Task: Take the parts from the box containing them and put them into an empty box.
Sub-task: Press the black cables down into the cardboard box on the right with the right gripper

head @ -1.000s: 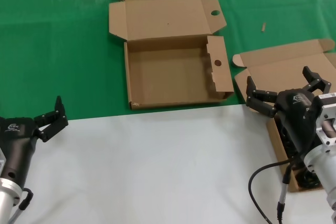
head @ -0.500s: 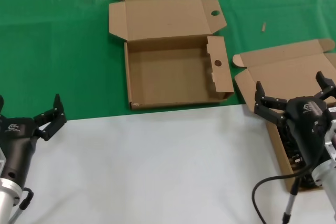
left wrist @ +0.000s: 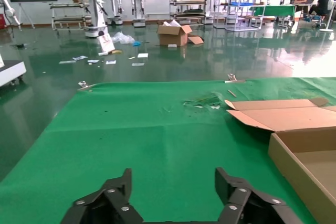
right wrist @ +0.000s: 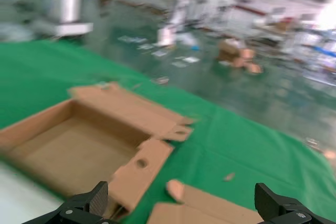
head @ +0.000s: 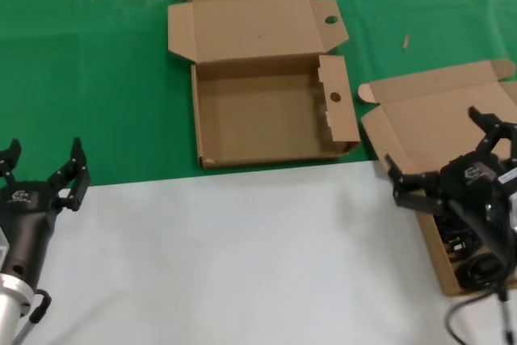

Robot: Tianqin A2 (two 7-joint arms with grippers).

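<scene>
The empty box [head: 258,119], with a round hole in its lid flap and one in its side flap, lies open on the green cloth at the middle back. The box containing the parts [head: 432,111] stands open at the right edge. Black coiled parts [head: 472,258] show inside it, mostly hidden by my right arm. My right gripper [head: 438,145] hovers open over that box's lid, nothing between its fingers. The right wrist view shows the empty box [right wrist: 73,150] ahead of the right gripper [right wrist: 181,195]. My left gripper [head: 44,155] is partly open at the near left, also seen as left gripper [left wrist: 173,178].
The near half of the table is covered in white [head: 242,256], the far half in green cloth [head: 89,78]. A small scrap [head: 405,40] lies on the green behind the right box. The empty box's corner [left wrist: 310,166] shows in the left wrist view.
My right gripper has shifted right and higher over the parts box and turned, staying open. My left gripper has partly closed.
</scene>
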